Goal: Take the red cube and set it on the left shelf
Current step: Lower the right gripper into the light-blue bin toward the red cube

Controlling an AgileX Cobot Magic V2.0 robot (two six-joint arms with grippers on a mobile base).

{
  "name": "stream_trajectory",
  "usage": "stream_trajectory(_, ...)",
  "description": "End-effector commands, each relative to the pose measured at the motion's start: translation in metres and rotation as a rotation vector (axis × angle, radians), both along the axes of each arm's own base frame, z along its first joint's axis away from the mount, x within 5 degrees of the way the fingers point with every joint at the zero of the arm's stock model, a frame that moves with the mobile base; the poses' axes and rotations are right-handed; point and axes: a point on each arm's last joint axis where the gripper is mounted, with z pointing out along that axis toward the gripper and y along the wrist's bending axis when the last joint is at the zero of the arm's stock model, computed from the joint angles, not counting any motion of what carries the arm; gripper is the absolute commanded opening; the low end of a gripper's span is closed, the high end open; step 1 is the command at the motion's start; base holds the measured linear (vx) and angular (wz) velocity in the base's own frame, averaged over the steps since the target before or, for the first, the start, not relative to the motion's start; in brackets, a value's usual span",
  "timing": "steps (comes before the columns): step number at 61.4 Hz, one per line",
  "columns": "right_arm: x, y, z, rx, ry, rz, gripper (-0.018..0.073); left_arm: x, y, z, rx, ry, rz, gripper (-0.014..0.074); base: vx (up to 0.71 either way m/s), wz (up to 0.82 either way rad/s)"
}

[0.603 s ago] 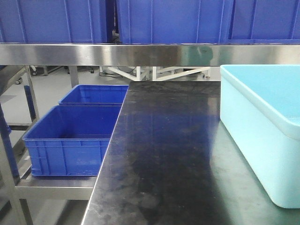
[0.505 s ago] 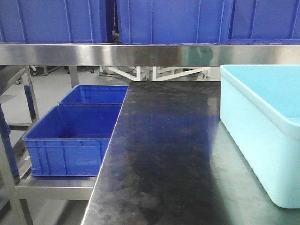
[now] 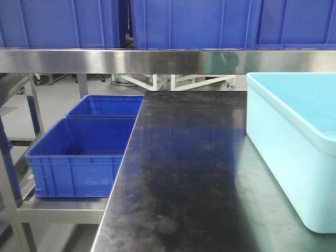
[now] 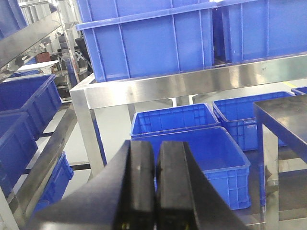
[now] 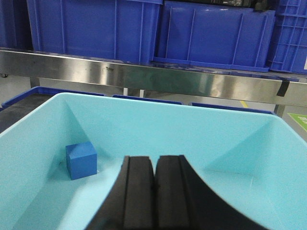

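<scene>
- Two pincers show, each in its own wrist view, and both have their black jaws pressed together with nothing between them. The left pincer (image 4: 156, 148) faces steel racking, and the right pincer (image 5: 154, 163) hovers over the pale-blue tub (image 5: 144, 127).
- No red cube shows in any view, so I cannot tell where it lies. The tub stands at the right edge of the black tabletop (image 3: 184, 173). As far as the view reaches, it holds only a blue cube (image 5: 81, 160) near its left wall.
- The left shelf (image 4: 48, 155) is, I judge, the sloping steel rack at the left of the left wrist view, beyond the tabletop's left edge. Blue crates (image 4: 29, 103) crowd it.
- Several things could go wrong from here:
  - seizing the blue cube by mistake;
  - descending with the jaws shut, which would shove a cube rather than grasp it;
  - knocking the tub wall or the overhead steel rail (image 3: 157, 60) on the lift;
  - finding little free room between the crates.
</scene>
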Motion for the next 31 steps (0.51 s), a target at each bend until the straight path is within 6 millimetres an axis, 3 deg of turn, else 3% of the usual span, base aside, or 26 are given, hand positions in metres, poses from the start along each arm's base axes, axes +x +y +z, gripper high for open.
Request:
stream_trajectory(1,-0.0037,0.0007,0.0173,-0.012,-0.13,0.008,0.0057,0.001,0.0,0.0003,-0.008,-0.06,0.0,0.0106,0.0,0.0)
stream_trajectory(31,-0.0039,0.0008,0.0182,-0.012,-0.141,0.009,0.0057,0.001,0.0,0.0003,-0.008,-0.06,0.0,0.0106,0.0,0.0)
